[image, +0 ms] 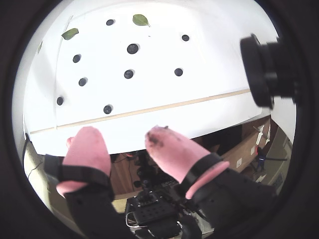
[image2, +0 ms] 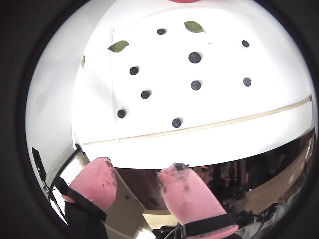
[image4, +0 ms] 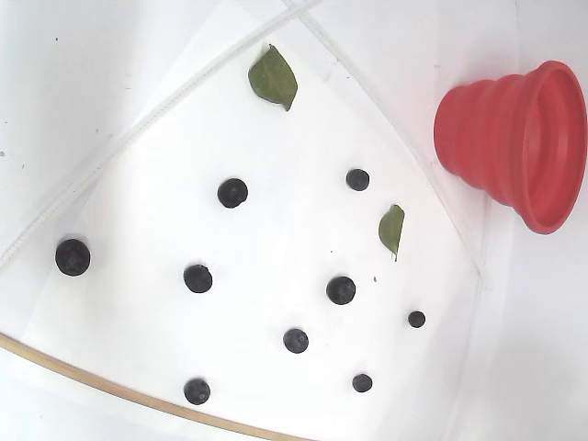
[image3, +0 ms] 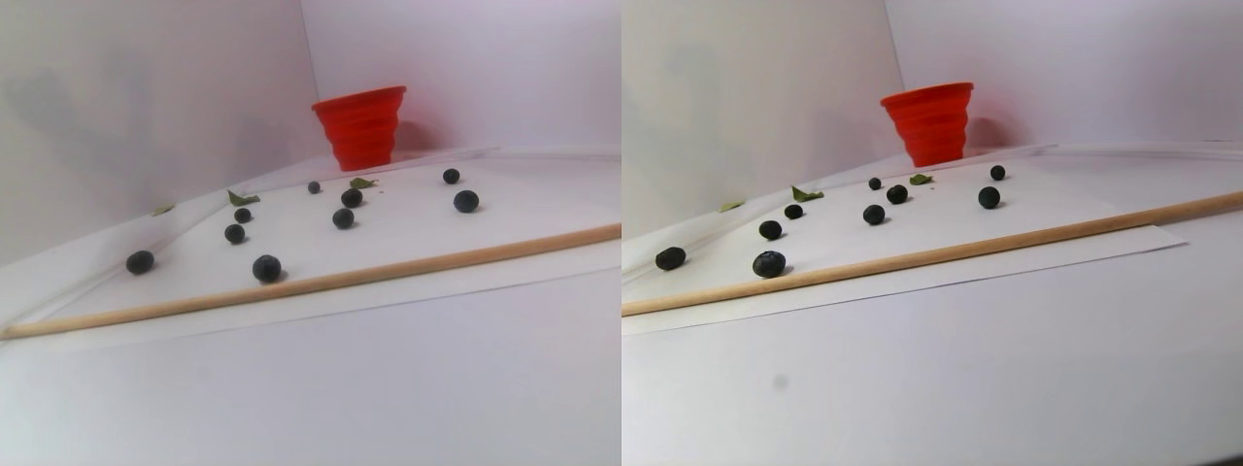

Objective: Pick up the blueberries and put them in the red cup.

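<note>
Fingers (image: 124,142) spread, empty, held back from the white surface (image4: 138,119) for approach. Blueberries (image4: 341,290) lie scattered; red cup (image4: 510,142) stands at 2 o'clock in the fixed view.

From my wrist views the blueberries (image2: 195,58) lie scattered on the sheet (image2: 259,55) beyond the wooden rod (image2: 209,126), well ahead of my fingers (image2: 187,194). Two leaves (image2: 194,27) lie at the far side among them. In the fixed view the red cup (image4: 505,142) stands right of the berries, off the sheet.
</note>
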Controlling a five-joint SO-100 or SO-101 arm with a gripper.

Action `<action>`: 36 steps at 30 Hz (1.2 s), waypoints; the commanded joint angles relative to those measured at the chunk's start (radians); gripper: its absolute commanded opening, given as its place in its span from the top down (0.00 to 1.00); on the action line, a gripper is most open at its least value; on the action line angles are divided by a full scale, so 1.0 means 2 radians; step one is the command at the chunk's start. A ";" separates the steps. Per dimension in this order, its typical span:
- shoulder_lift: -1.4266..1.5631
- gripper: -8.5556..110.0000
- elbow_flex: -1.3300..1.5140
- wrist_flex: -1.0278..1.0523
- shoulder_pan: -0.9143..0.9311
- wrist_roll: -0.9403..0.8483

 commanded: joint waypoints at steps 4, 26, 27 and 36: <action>-0.021 0.78 0.005 -0.028 0.004 -0.048; -0.067 0.78 0.100 -0.127 0.036 -0.155; -0.070 0.77 0.104 -0.130 0.038 -0.158; -0.080 0.77 0.143 -0.170 0.045 -0.180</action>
